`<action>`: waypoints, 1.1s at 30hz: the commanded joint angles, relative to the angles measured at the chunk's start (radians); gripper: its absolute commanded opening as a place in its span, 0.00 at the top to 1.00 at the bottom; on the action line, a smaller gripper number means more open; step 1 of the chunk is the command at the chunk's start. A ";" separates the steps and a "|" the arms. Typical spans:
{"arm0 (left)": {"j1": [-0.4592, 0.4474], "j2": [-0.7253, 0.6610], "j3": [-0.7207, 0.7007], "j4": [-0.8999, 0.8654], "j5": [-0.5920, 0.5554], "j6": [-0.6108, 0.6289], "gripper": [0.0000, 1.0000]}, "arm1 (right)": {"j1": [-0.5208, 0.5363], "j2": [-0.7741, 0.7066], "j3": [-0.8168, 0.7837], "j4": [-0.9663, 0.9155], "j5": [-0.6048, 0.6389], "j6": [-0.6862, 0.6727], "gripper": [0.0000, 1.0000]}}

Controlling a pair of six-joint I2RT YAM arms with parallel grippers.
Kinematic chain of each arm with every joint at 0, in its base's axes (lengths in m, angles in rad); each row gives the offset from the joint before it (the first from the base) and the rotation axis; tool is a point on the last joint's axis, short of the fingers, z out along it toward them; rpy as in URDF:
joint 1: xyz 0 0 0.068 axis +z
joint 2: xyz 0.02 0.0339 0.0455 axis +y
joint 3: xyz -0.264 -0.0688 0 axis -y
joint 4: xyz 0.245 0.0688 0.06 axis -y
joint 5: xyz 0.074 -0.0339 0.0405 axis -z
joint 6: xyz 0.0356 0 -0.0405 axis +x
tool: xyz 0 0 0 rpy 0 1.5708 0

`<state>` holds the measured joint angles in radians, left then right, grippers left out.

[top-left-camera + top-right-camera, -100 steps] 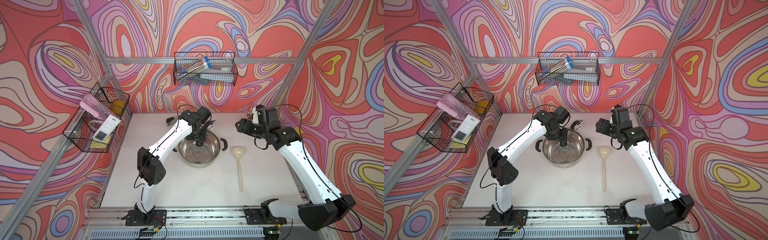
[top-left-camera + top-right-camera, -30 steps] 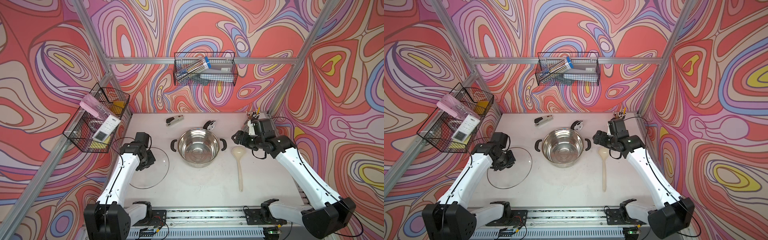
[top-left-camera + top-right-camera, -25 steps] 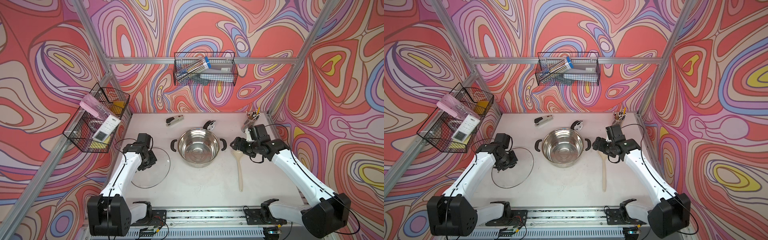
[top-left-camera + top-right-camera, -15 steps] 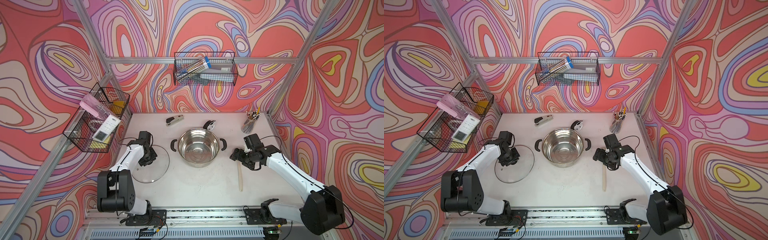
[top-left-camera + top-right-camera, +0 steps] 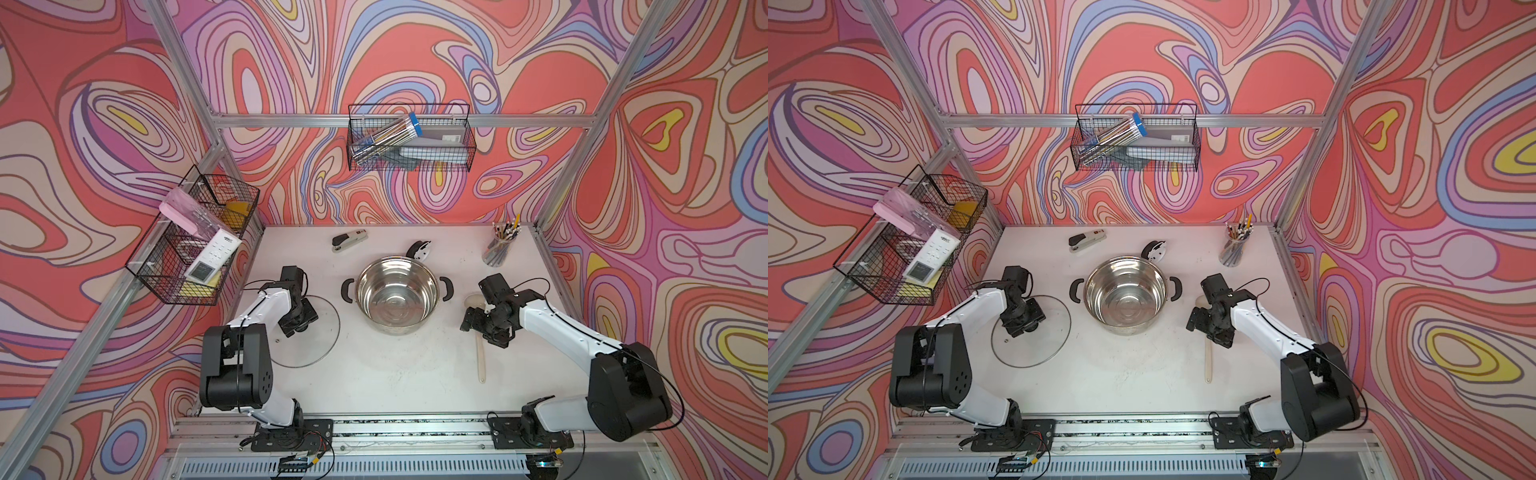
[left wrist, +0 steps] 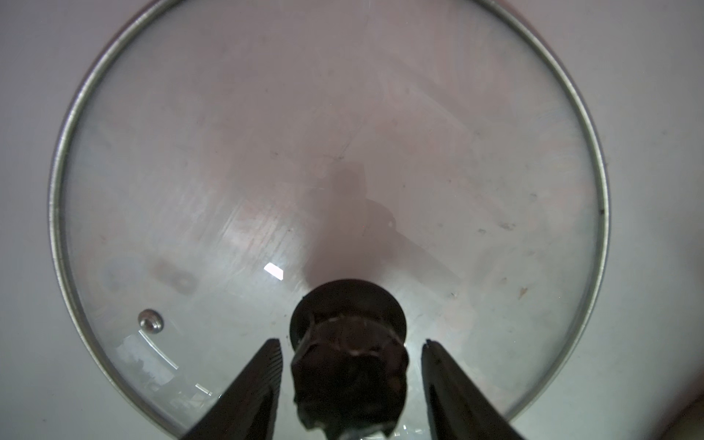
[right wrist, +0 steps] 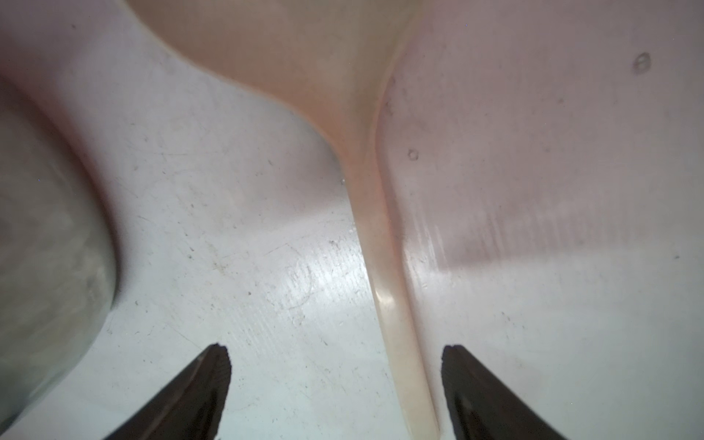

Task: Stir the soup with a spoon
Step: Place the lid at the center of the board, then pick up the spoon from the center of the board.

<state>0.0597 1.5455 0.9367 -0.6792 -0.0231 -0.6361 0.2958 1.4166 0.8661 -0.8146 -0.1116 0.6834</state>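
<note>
One spoon (image 5: 481, 353), lying front-to-back, bowl rearward

Readable text: none in any view.
White flat keypad device (image 5: 213, 257), lying in the black wire side-wall basket (image 5: 166, 291): a small dark mark near its upper end and rows of grey keys, all too small to read in both top views.
Grey flat box (image 5: 432, 135), lying in the black wire back-wall basket (image 5: 467, 153): a white label with dark print, too small to read.
Wrist views: no lettering shows.
</note>
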 commanded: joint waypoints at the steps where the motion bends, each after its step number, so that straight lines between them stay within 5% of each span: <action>1: 0.006 -0.095 -0.001 -0.005 -0.008 -0.002 0.29 | -0.005 0.031 0.011 0.014 0.032 -0.024 0.14; 11: -0.010 -0.448 0.002 -0.126 0.035 -0.043 0.28 | -0.009 0.066 -0.020 0.053 0.043 -0.033 0.31; 19: -0.126 -0.730 -0.013 -0.199 0.095 -0.113 0.28 | -0.009 0.074 -0.053 0.064 0.080 -0.032 0.38; 33: -0.187 -0.948 0.027 -0.259 0.241 -0.231 0.22 | -0.010 0.107 -0.102 0.123 0.061 -0.013 0.56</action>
<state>-0.1242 0.6163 0.9375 -0.9146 0.1558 -0.8505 0.2893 1.5028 0.7845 -0.7238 -0.0517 0.6605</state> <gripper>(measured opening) 0.770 0.452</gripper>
